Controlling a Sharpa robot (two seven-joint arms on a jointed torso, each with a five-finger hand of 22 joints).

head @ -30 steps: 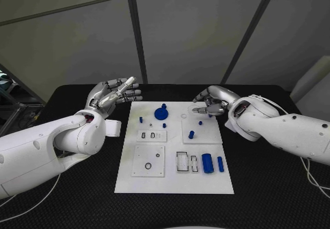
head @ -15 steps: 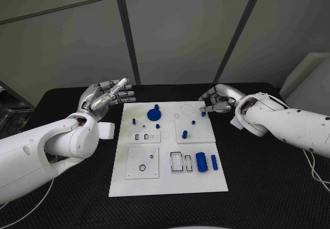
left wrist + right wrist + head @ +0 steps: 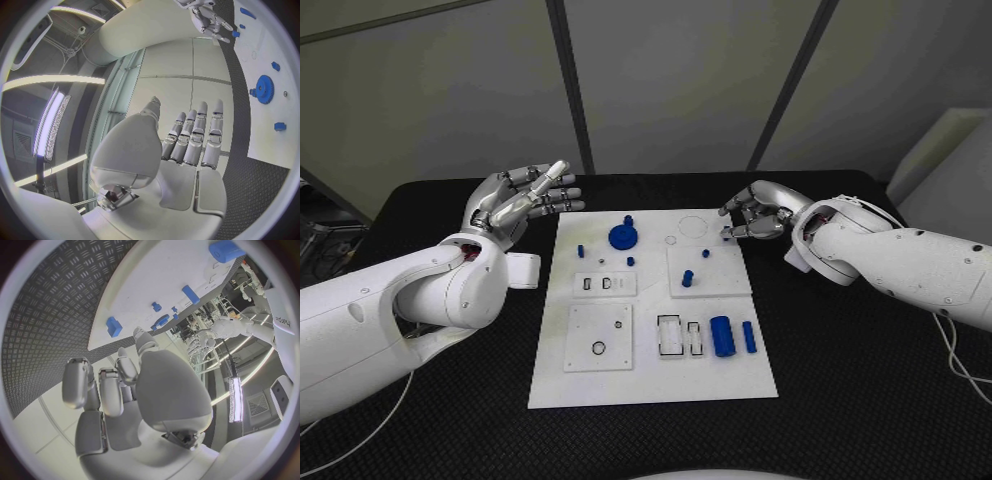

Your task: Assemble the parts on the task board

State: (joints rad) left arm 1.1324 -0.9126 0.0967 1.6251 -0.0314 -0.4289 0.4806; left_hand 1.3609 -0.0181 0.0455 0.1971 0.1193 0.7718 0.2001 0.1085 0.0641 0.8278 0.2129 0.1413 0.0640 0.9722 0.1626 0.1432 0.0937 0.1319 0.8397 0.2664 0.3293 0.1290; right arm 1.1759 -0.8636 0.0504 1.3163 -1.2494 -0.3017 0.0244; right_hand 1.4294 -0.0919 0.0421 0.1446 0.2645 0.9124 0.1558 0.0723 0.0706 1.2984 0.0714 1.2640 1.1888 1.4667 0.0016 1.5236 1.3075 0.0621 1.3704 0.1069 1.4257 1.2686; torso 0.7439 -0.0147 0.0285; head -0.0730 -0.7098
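The white task board (image 3: 651, 385) lies flat in the middle of the black desk (image 3: 877, 380), its long side running away from the robot. On it sit the blue parts: a round gear (image 3: 625, 237) with a short post near the far left area, a few small pegs (image 3: 630, 262) beside it, an upright pin (image 3: 687, 281) on the raised square plate right of centre, and a thick cylinder (image 3: 721, 336) with a thinner rod (image 3: 749, 337) just beside it toward the near right. A small black ring (image 3: 599, 349) rests on the near left square plate. The left hand (image 3: 519, 200) is raised above the desk off the board's far left corner, palm facing inward, its fingers stretched out and a little apart, holding nothing; the left wrist view shows the same fingers (image 3: 195, 137) straight and side by side with nothing between them. The right hand (image 3: 756, 213) hovers at the board's far right corner with its fingers curled inward. A small blue piece (image 3: 727, 237) sits right at its fingertips, but I cannot tell whether the hand pinches it or merely hangs over it.
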